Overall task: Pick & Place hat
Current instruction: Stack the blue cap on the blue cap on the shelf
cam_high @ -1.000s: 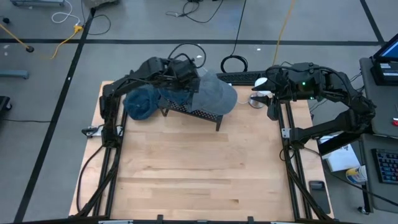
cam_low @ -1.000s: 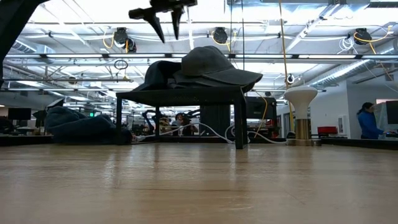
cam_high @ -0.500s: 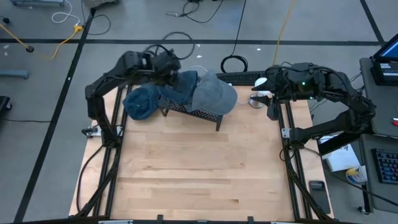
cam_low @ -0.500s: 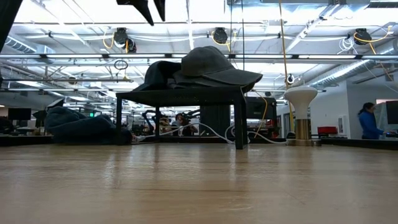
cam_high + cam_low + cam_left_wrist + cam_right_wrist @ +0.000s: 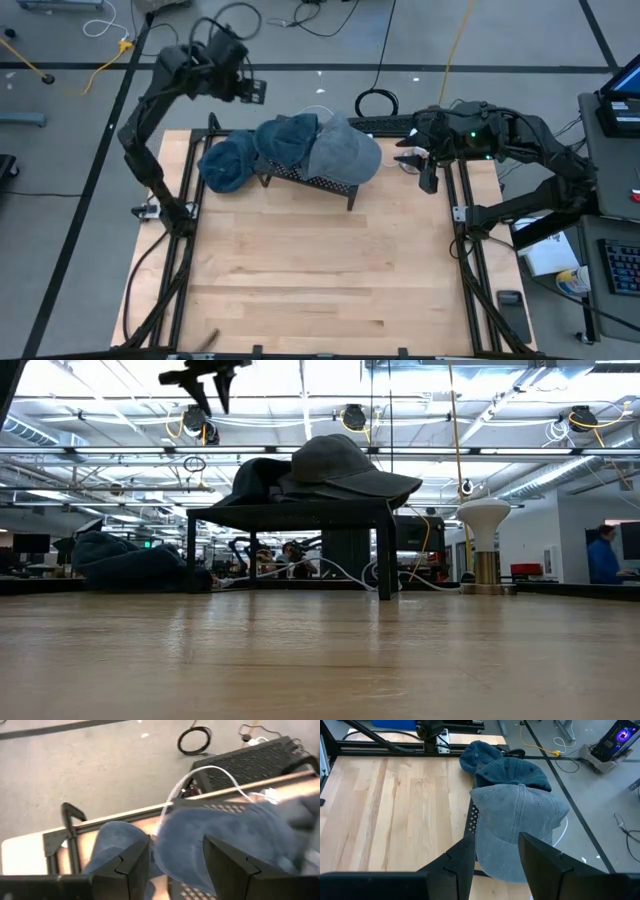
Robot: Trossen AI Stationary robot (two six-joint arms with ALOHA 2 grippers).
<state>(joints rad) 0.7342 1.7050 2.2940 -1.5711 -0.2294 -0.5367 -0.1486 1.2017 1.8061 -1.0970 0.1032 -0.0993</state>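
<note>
The grey-blue cloth cap (image 5: 345, 153) lies on the low black mesh-topped stand (image 5: 318, 181) at the far edge of the light wooden table (image 5: 320, 280), its brim toward the right arm. Touching it on the stand is a darker blue cap (image 5: 287, 139), and a third blue cap (image 5: 226, 163) sits on the table just beside the stand's left end. The left gripper (image 5: 243, 83) hangs raised beyond the table's far left corner, above the grey floor, well apart from the caps; its jaws stand open with nothing between them. The right gripper (image 5: 424, 168) waits near the table's far right edge, beside a white mushroom-shaped stand (image 5: 484, 545), pointed at the grey-blue cap, jaws open and empty.
</note>
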